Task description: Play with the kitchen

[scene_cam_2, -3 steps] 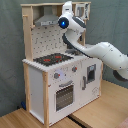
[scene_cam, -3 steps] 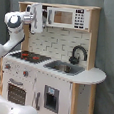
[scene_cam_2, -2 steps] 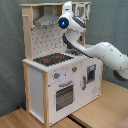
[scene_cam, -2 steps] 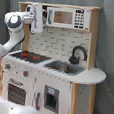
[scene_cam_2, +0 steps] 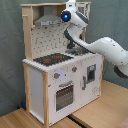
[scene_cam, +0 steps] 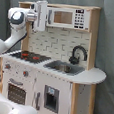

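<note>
The kitchen is a tall white and light-wood toy unit with a black-red hob, a grey sink, a black tap, a windowed oven door and a small microwave on top. In the first exterior view my gripper is raised to the upper shelf, right at the microwave's left end. In the second exterior view the kitchen is seen from its hob side, with the hood above the hob. My arm reaches in from the second exterior view's right, up to the top shelf.
A rounded counter end sticks out at the first exterior view's right. The kitchen stands on a wooden tabletop before a grey curtain. A small lower door sits under the sink.
</note>
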Tool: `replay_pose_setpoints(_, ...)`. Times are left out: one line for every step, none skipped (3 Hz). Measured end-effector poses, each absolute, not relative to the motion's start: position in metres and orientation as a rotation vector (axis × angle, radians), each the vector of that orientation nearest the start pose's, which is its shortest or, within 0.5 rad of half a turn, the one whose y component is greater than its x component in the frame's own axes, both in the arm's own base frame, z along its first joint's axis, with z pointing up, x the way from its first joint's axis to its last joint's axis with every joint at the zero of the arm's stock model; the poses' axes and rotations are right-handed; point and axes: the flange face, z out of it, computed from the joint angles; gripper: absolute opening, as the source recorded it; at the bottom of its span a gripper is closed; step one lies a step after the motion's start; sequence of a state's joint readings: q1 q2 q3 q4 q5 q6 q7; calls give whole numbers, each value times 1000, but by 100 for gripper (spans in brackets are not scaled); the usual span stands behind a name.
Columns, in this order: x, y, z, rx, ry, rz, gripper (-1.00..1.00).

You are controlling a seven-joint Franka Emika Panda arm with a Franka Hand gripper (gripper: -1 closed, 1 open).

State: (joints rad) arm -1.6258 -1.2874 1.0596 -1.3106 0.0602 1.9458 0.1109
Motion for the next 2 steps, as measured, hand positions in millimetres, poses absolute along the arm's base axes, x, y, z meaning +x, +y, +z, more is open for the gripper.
replay_pose_setpoints(500, 327, 739, 1661, -148, 878, -100)
replay_pose_setpoints(488, 324, 738, 1680, -97, 857, -100)
